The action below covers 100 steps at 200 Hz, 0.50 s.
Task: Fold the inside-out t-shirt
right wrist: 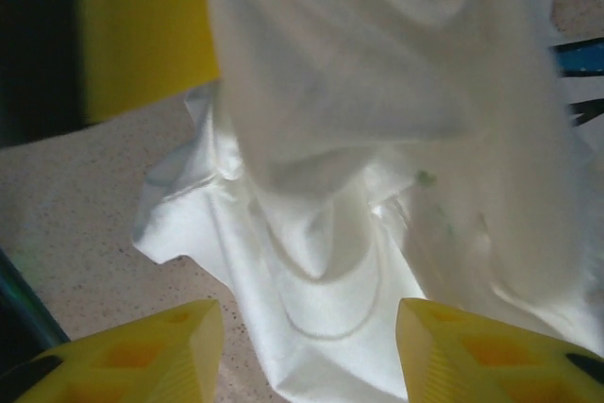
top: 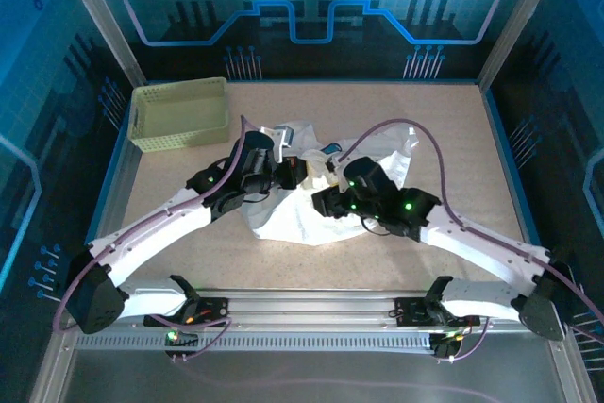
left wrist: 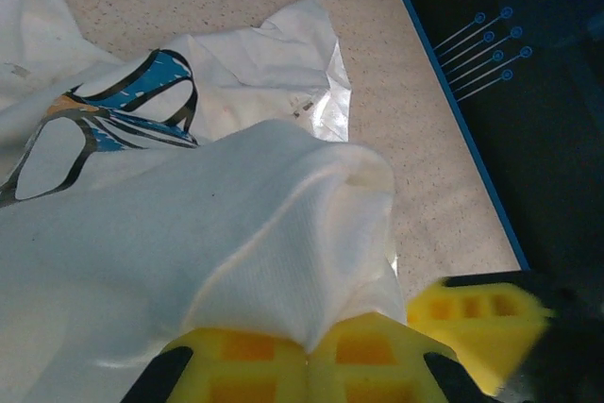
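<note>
The shirt (top: 288,216) lay crumpled on the table (top: 444,139), right of the basket (top: 179,112) and nearer the arms, its blue print (left wrist: 142,92) facing up. The left claw (left wrist: 307,351), on the shirt's basket side, was pinched tight on a raised fold of it. The right claw (right wrist: 307,342), on the side away from the basket, stood with fingers wide apart at loose cloth, clamping nothing.

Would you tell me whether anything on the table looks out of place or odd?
Only the t-shirt: it lies crumpled in a heap mid-table, not flat, with one fold pinched in the left hand and the right hand open at the cloth. The basket sits upright at the far left corner.
</note>
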{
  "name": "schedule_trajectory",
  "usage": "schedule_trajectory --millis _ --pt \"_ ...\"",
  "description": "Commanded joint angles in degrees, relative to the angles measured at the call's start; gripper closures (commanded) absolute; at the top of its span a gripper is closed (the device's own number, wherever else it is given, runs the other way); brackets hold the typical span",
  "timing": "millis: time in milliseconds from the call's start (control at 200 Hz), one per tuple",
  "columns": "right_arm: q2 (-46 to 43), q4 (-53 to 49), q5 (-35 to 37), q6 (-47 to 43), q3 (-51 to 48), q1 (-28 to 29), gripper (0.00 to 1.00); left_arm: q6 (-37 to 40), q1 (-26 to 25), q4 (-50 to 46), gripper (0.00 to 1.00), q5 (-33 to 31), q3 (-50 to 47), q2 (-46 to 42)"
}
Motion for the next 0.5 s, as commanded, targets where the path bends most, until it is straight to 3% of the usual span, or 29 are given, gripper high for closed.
schedule_trajectory --millis 0,120,275,400,495 --pt "3.7 2.9 0.8 -0.8 3.5 0.5 0.53 -0.8 -0.1 0.3 1.00 3.8 1.4 -1.0" --pt "7.1 2.8 1.3 -2.6 6.9 0.5 0.62 0.5 -0.4 4.3 1.00 7.1 -1.7 -3.0" --pt "8.6 0.7 2.8 -3.7 9.3 0.2 0.88 1.8 -0.2 3.8 1.00 4.8 -3.3 -5.7" --pt "6.7 0.2 4.3 -5.1 5.5 0.2 0.90 1.2 2.0 -1.8 1.00 -1.1 -1.2 -6.7" --pt "5.4 -0.1 6.8 -5.3 0.9 -0.3 0.90 1.2 4.4 -1.9 1.00 0.2 -0.9 -7.5"
